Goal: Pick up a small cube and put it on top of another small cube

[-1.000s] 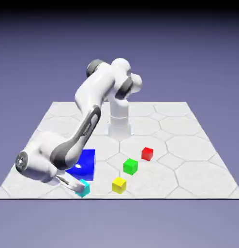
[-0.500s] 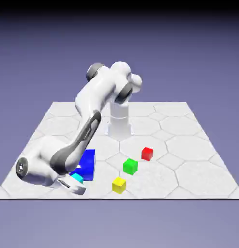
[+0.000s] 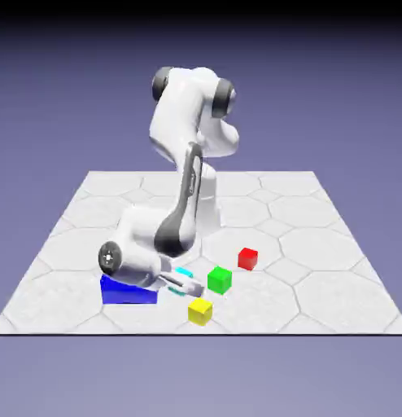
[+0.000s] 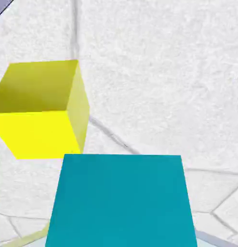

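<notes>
Cyan cube carried low, between the blocks.

From the exterior view's left I see the blue block (image 3: 127,291), then my gripper (image 3: 181,283) pinching the cyan cube (image 3: 184,272), apparently clear of the table, near the yellow cube (image 3: 200,310) and green cube (image 3: 220,279), either a likely base; red cube (image 3: 248,259) sits farthest right.

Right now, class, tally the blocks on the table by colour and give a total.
Cyan small cube, held in the pincer: 1
Yellow cube: 1
Green cube: 1
Red cube: 1
Large blue block: 1
Total: 5
</notes>
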{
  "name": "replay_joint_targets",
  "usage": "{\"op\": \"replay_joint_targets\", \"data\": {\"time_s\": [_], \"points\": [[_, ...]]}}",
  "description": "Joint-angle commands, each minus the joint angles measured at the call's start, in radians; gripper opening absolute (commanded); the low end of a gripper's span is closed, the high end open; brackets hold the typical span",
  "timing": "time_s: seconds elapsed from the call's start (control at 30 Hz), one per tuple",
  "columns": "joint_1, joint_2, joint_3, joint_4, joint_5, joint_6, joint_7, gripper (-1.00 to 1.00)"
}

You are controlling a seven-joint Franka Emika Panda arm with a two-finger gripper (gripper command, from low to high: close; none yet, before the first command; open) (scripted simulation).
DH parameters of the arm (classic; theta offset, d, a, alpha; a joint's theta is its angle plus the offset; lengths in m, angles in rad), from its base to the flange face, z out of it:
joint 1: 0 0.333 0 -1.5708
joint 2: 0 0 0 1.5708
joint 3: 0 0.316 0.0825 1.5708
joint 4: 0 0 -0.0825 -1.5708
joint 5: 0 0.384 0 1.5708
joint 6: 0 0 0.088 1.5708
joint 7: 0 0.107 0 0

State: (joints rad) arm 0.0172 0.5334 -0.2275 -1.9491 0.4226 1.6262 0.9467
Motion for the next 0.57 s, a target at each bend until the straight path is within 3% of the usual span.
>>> {"op": "replay_joint_targets", "data": {"time_s": [0.0, 0.2, 0.27, 0.4, 0.43, 0.53], "points": [[0.0, -0.029, 0.023, -0.036, -0.016, 0.017, 0.009, -1.0], [0.0, -0.201, 0.163, -0.254, -0.097, 0.122, 0.064, -1.0], [0.0, -0.201, 0.163, -0.254, -0.097, 0.122, 0.064, -1.0], [0.02, -0.145, 0.186, -0.36, -0.054, 0.284, 0.032, -1.0], [0.02, -0.145, 0.186, -0.36, -0.054, 0.284, 0.032, 1.0], [0.009, -0.175, 0.174, -0.303, -0.077, 0.197, 0.049, 1.0]]}}
